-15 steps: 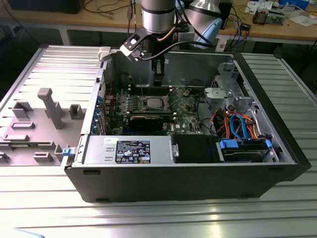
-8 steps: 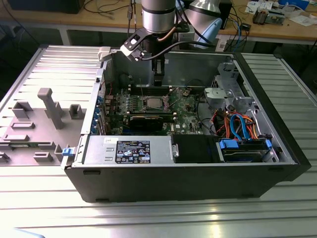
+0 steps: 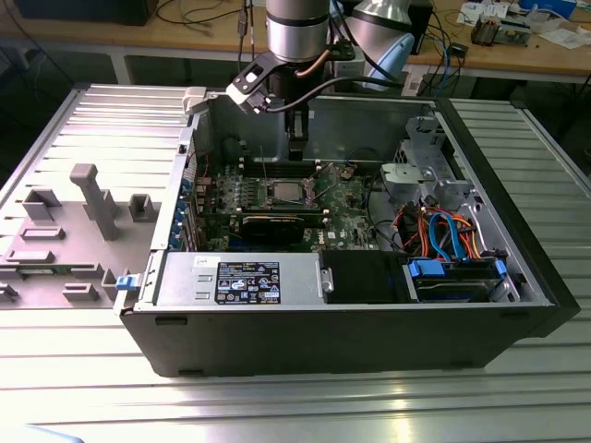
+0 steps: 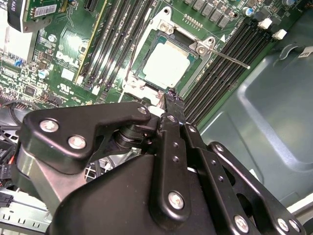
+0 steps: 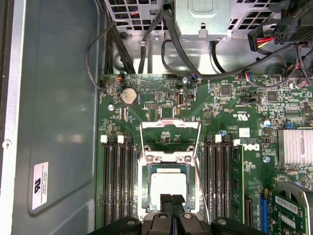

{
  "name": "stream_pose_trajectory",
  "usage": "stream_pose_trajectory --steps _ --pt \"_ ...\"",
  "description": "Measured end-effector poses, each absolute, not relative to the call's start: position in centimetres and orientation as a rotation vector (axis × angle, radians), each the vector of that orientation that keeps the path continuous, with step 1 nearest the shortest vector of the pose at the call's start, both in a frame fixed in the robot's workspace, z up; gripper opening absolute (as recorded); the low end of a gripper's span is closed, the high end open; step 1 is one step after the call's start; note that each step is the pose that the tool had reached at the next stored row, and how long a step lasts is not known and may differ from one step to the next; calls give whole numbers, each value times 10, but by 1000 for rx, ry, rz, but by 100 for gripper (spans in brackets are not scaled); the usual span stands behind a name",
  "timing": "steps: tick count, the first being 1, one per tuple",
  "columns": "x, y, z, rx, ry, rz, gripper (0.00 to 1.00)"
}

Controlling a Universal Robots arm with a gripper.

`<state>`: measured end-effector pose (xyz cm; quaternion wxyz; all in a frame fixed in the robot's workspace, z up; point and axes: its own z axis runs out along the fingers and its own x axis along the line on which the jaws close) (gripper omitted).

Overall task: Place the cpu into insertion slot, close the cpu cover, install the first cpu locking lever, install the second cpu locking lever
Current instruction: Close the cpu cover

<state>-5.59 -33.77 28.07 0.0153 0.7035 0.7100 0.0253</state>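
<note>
Exterior view shows the arm (image 3: 297,37) pointing straight down, gripper (image 3: 295,157) closed on nothing close by the cpu (image 5: 168,182), whose edge its fingertips (image 5: 166,201) hide in the first wrist view.

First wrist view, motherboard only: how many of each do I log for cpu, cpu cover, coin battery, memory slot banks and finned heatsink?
cpu: 1
cpu cover: 1
coin battery: 1
memory slot banks: 2
finned heatsink: 1
Total: 6
</note>
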Motion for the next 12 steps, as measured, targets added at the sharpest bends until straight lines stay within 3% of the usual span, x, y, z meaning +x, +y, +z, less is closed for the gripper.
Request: stream_pose_trajectory --steps 12 --pt "-54 -338 281 2190 2210 77 11"
